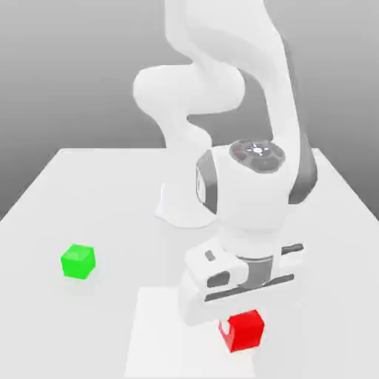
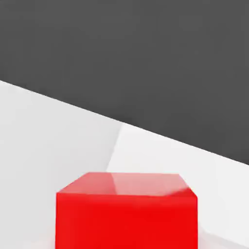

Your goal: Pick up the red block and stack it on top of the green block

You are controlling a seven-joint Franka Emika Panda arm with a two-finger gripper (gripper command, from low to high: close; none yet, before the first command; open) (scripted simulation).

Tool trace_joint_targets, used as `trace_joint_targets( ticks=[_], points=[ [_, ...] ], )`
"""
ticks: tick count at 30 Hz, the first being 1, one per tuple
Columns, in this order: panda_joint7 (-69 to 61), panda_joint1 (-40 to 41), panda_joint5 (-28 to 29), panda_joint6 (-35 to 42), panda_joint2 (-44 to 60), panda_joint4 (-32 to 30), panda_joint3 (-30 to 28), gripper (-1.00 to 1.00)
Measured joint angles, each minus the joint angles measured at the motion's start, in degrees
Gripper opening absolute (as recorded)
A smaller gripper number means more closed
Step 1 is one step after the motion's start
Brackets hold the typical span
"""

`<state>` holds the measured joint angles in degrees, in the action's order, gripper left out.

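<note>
Resting on the white table [image 1: 44, 215] at six o'clock, the red block [image 1: 245, 330] sits under the hand [image 1: 235, 314], fingers closed on it; green block [image 1: 78, 261] at nine o'clock.

The arm [image 1: 222, 81] is glossy white with rounded, bulbous link housings and dark grey joint bands. A dark round cap [image 1: 257, 154] with red and white markings crowns the wrist housing. The white hand block carries dark grey recesses.

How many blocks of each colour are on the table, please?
red block: 1
green block: 1
Total: 2 blocks
</note>
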<state>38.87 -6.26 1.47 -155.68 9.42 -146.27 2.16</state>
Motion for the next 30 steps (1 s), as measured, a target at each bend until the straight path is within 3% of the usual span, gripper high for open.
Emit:
trace_joint_targets(
  ticks=[5, 19, 23, 27, 28, 30],
  points=[
    [11.0, 8.1, 1.3, 1.1, -6.4, -5.2, -6.9, -1.0],
    [45.6, 35.0, 7.8, 2.6, -23.4, -20.5, -18.0, -1.0],
    [47.3, 36.4, 6.1, -2.5, -19.6, -21.7, -19.6, -1.0],
    [43.4, 34.3, 0.1, -10.2, -11.5, -21.6, -20.0, -1.0],
    [42.0, 34.2, -1.9, -12.0, -9.6, -21.5, -19.8, 1.0],
    [42.0, 33.7, -1.9, -12.0, -9.6, -21.5, -19.8, 1.0]
  ],
)
